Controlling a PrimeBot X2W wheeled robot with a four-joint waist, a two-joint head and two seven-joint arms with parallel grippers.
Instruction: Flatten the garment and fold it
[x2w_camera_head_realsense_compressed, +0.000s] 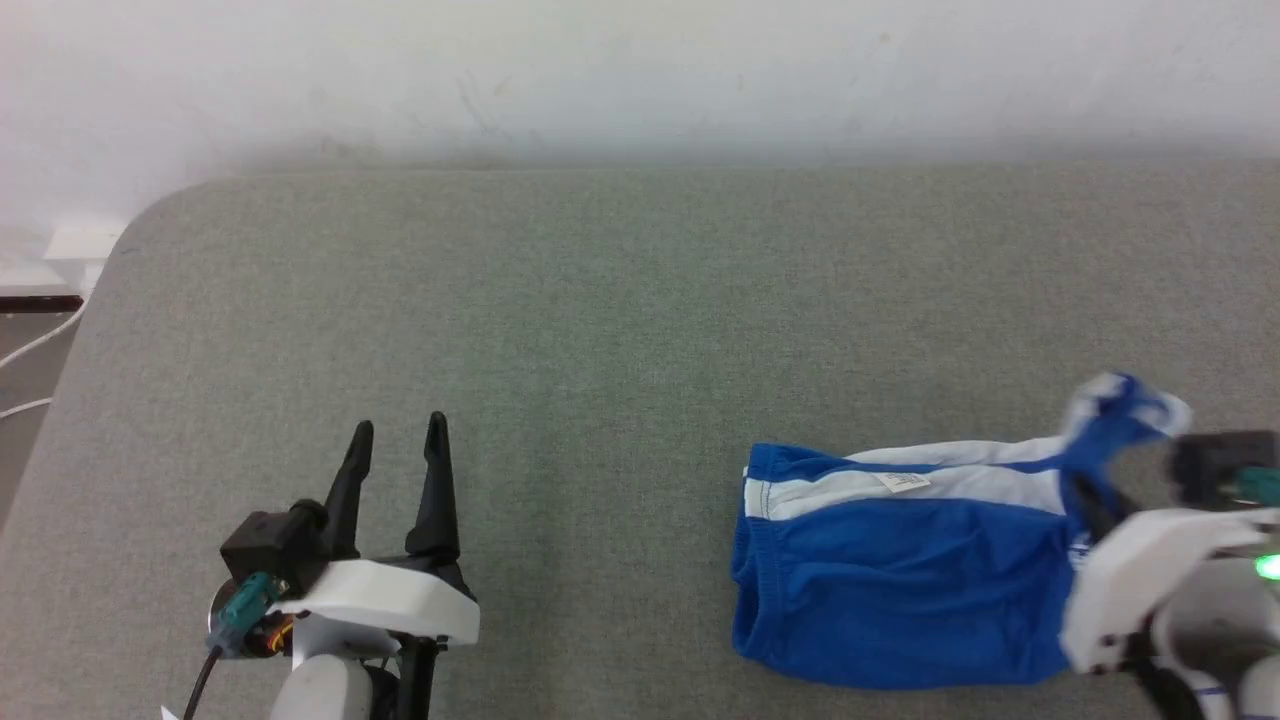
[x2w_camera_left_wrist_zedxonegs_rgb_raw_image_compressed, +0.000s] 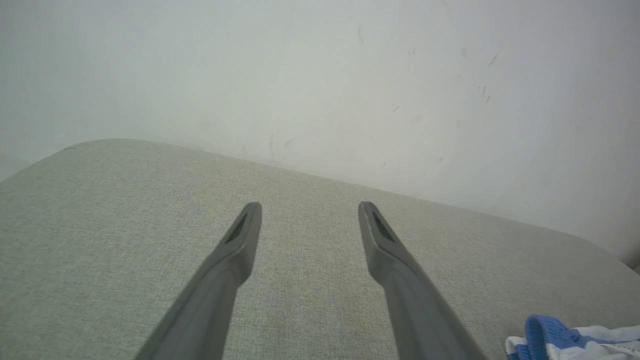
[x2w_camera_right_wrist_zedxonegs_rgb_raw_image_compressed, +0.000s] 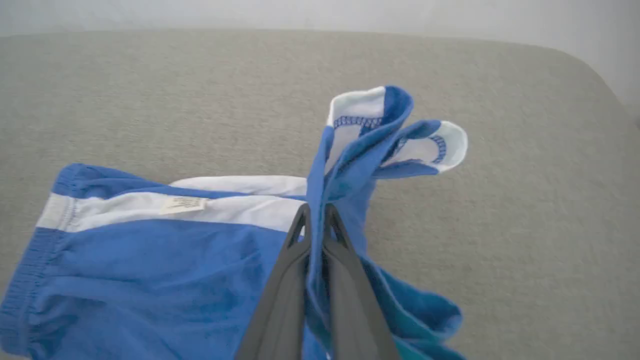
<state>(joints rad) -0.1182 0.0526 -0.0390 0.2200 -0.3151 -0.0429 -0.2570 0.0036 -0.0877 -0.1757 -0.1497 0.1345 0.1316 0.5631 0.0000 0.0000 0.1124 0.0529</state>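
Lurker: why are the shorts (x2w_camera_head_realsense_compressed: 900, 570) pinched by one corner like that?

Me: I'm driving this from afar, so I only know what the feeds give me. They're lying on the right side of the grey table (x2w_camera_head_realsense_compressed: 560, 330), waistband toward the middle, bunched and doubled over. My right gripper (x2w_camera_right_wrist_zedxonegs_rgb_raw_image_compressed: 316, 215) has its fingers clamped together on a fold of blue cloth near a leg hem, and the hem corners poke up past the tips. My guess is that's the handle for folding the leg end over toward the waistband. My left gripper (x2w_camera_head_realsense_compressed: 398, 430) sits well apart over bare table, fingers spread wide, holding nothing. It's probably parked until there's a second corner to take.

Lurker: anything you can't make out?

Me: plenty. The head view cuts off my right arm at the frame edge. How many layers are in the pinch, no idea. There's a small white label (x2w_camera_head_realsense_compressed: 905, 483) on the stripe, too blurry to read.
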